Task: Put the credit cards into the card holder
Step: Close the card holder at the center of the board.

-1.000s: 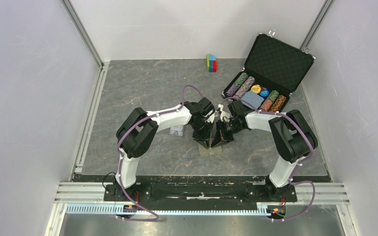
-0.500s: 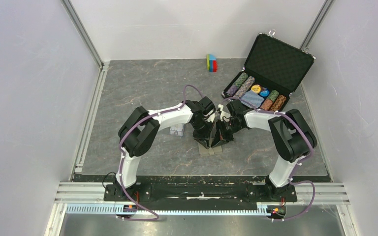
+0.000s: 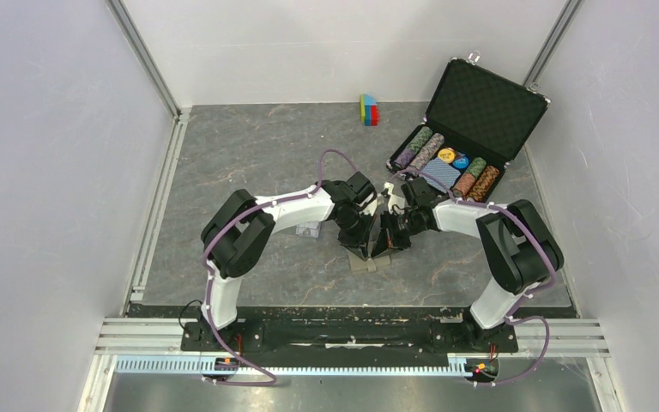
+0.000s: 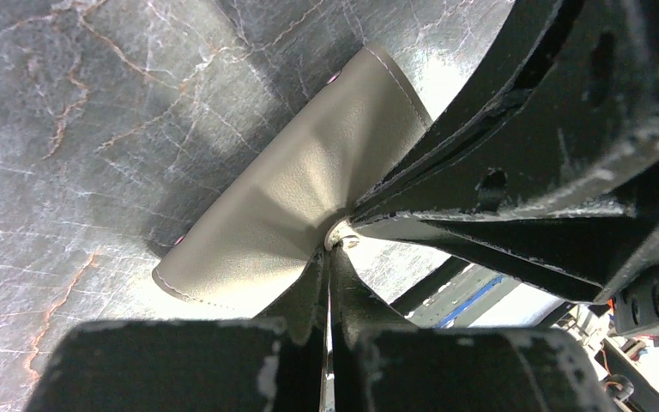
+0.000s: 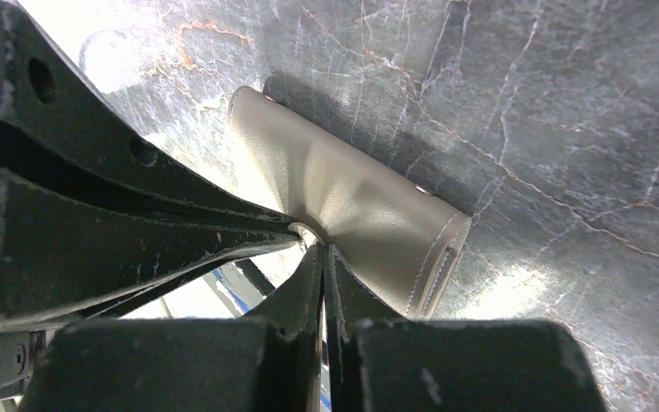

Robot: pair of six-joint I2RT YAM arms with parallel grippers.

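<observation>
1. Top view: the small grey-brown folding card holder (image 3: pixel 367 263) lies on the dark marbled table (image 3: pixel 249 154), near its front middle. The left gripper (image 3: pixel 362 250) and the right gripper (image 3: pixel 384 245) meet directly above it. An open black briefcase (image 3: pixel 480 107) with poker chips stands at the back right.
2. Left wrist view: the left gripper (image 4: pixel 329 257) has its fingers pressed together, pinching a puckered fold of the card holder (image 4: pixel 283 197).
3. Right wrist view: the right gripper (image 5: pixel 323 254) is also closed tightly, on the same fold of the card holder (image 5: pixel 360 206).
</observation>
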